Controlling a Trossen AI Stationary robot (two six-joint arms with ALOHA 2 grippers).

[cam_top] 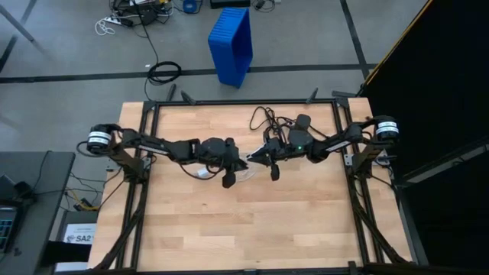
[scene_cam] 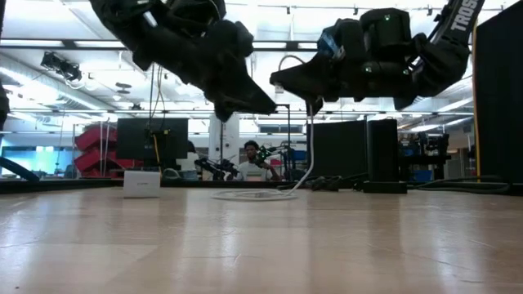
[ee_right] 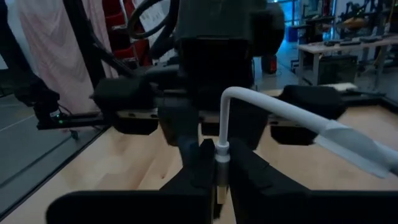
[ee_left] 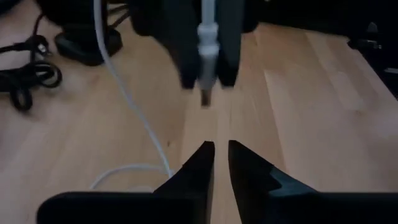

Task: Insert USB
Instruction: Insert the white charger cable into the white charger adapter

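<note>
The USB is a thin white cable with a white plug. Its slack loop lies on the wooden table. My right gripper reaches in level from the table's right, above the table's middle, and is shut on the plug. My left gripper comes from the left and slants down toward the plug. It stops just short of the plug, with a narrow bare gap between its fingertips. In the high view the two grippers nearly meet. My right gripper pinches the plug's white body between its two fingers, which lie level and come from the table's right. The plug stands upright with its metal tip pointing down below the fingers, clear of the table. The cable leaves the plug's top and bends back over the gripper.
A black adapter box with tangled black cords sits toward the table's far edge. A small white box stands on the table toward the left. A blue crate is on the floor beyond. A person sits in the room behind.
</note>
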